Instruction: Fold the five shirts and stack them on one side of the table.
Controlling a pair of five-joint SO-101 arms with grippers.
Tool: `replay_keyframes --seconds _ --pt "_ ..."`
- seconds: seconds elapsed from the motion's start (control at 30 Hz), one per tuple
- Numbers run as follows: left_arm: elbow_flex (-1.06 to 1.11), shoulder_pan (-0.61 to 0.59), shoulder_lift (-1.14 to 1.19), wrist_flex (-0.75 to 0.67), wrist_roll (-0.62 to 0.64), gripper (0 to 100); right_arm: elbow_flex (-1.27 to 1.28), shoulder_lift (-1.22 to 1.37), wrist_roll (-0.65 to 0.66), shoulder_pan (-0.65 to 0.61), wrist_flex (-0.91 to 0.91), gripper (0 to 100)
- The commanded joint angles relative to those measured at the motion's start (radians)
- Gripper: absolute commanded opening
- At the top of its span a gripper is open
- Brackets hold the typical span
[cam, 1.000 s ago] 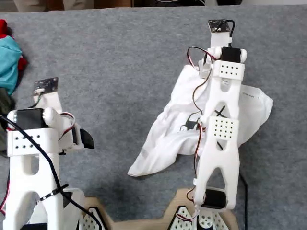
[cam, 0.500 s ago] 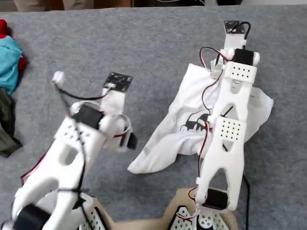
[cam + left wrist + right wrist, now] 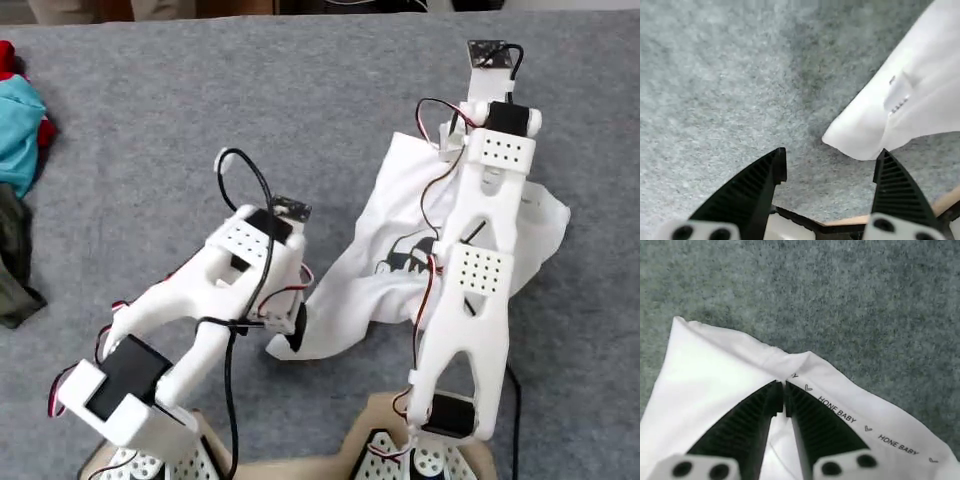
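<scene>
Our left arm (image 3: 240, 262) has swung over to the shirt's (image 3: 350, 290) near corner on the desk (image 3: 200, 100), left fingers (image 3: 755, 190) spread wide above it; our right fingers (image 3: 750, 420) pinch its far edge.

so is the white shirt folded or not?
Not folded. The white shirt lies rumpled and irregularly spread on the grey table, its edges bunched.
</scene>
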Motion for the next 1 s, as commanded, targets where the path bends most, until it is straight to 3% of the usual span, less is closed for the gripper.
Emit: replay_keyframes --seconds 0.0,0.4,0.6,0.97 --pt "-0.037 0.015 0.004 -0.005 0.043 29 -0.042 -0.042 -0.003 0.018 -0.018 0.6" --pt "0.005 0.023 0.004 -0.091 0.083 28 -0.042 -0.041 -0.002 0.018 -0.018 0.6" --pt "0.054 0.034 0.004 -0.106 0.110 19 -0.042 -0.041 -0.002 0.016 -0.018 0.6" --pt "0.089 0.089 0.004 -0.160 0.121 19 -0.042 -0.039 -0.002 0.016 -0.020 0.6"
